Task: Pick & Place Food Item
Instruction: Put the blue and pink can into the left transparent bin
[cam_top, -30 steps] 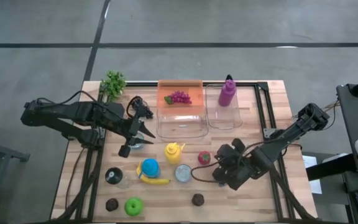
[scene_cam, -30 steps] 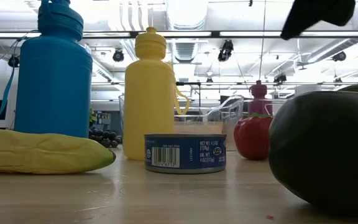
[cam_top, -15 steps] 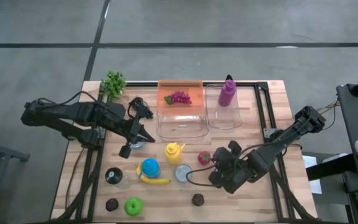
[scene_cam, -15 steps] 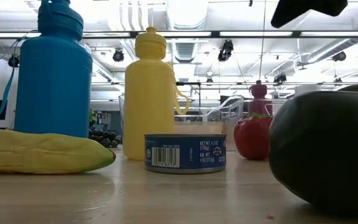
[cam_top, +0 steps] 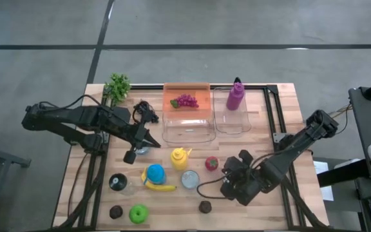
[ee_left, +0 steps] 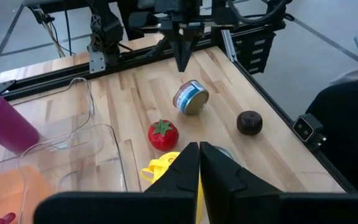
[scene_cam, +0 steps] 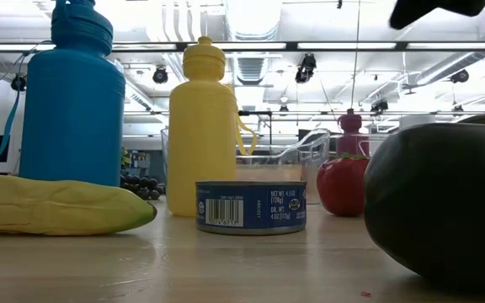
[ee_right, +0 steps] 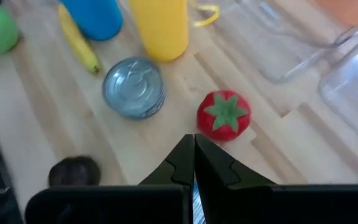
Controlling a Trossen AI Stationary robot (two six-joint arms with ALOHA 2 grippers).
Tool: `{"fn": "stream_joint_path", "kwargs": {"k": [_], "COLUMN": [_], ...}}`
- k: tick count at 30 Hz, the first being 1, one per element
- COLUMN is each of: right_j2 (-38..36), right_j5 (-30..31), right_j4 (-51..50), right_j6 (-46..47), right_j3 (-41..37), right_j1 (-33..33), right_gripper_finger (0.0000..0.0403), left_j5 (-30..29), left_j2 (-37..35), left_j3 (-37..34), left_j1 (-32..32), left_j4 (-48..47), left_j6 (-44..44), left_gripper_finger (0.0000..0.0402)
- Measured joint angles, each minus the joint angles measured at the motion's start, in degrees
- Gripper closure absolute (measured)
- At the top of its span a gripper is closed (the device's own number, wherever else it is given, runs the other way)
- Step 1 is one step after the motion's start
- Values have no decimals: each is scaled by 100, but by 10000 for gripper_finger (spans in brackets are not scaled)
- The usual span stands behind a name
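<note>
Since the earlier frames, the right gripper [cam_top: 229,181] has slid a little along the near side of the table [cam_top: 282,96] and now sits near the tomato [cam_top: 211,163] and the tin can [cam_top: 190,179], its fingers pressed together and holding nothing. Meanwhile the left gripper [cam_top: 148,140] has pinched shut, empty, beside the yellow bottle [cam_top: 180,158] and the clear bin [cam_top: 187,129]. Grapes [cam_top: 186,100] lie in the orange tray [cam_top: 187,95] at the far edge.
</note>
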Motion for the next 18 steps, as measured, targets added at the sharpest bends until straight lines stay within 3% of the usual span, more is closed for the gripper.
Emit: {"fn": "stream_joint_path", "kwargs": {"k": [18], "right_j2": [437], "right_j5": [-1244], "right_j4": [-1034], "right_j6": [2389], "right_j3": [27], "right_j1": [464], "right_gripper_finger": [394], "left_j5": [0], "left_j2": [2], "left_j3": [0], "left_j1": [0], "left_j4": [-33], "left_j6": [-11], "left_gripper_finger": [386]}}
